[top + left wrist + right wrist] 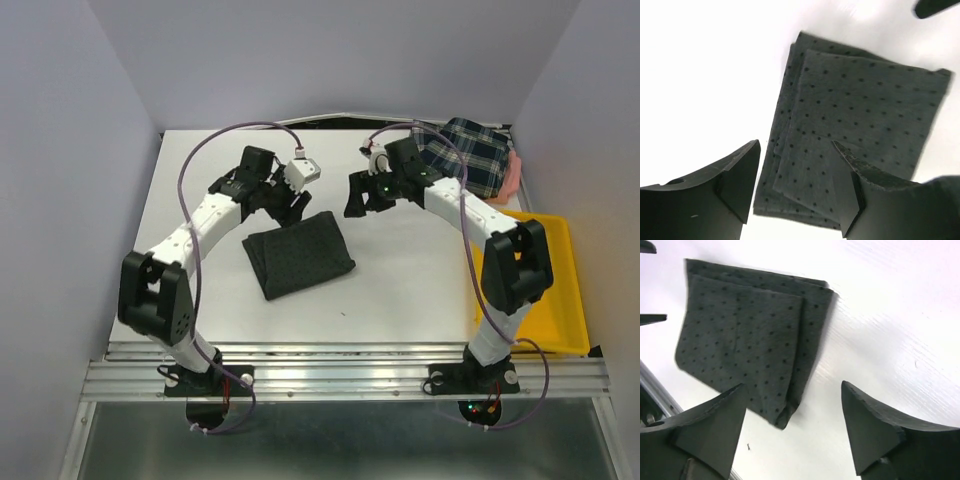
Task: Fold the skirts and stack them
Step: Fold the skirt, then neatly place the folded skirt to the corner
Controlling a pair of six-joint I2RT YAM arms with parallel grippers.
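Mid-tabletop: charcoal skirt [298, 254] folded, looks done lol
Left gripper [292, 206], right gripper [357, 197] spread, empty, probably ready for charcoal skirt

The charcoal skirt [298, 254] [860, 135] [747, 335], marked with fine dark dots, is seen folded into a compact layered rectangle. It is laid flat near the middle of the bench [400, 290], slightly turned, its stacked edges staggered along one side. The plaid skirt [470, 152], navy, green and white, is folded at the far right corner. Only a strip of the pink skirt [513, 175] is shown, at the plaid skirt's right edge.
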